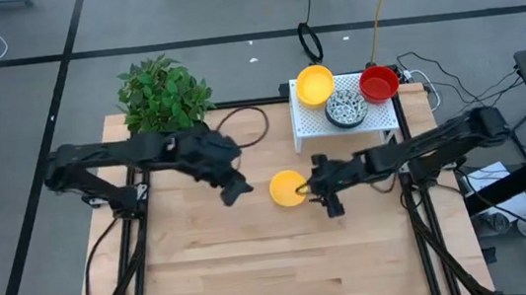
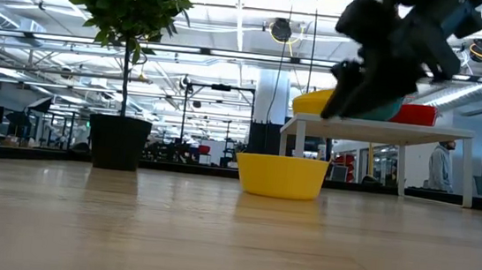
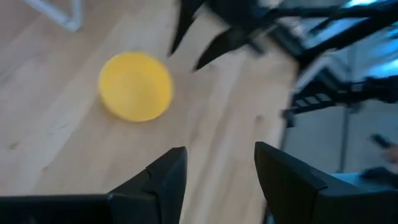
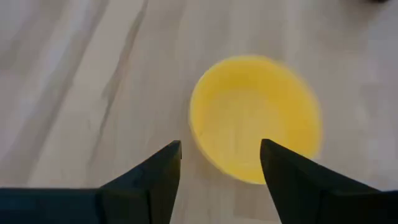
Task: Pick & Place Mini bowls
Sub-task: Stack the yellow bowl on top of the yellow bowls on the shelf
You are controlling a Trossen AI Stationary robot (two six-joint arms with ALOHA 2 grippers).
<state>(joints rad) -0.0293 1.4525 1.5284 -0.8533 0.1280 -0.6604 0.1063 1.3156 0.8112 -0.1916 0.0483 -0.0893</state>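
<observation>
Hovering open right pincer (image 1: pixel 316 194) just beside yellow mini bowl (image 1: pixel 287 187) on table (image 1: pixel 256 257)

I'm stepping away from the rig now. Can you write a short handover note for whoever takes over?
Right gripper: open, empty, right beside the yellow bowl on the table.
Left gripper: open, empty, hovering on that bowl's other side.
On the white rack: a second yellow bowl, a speckled bowl, a red bowl.
Done: three bowls on the rack.
Left: one on the table.
</observation>
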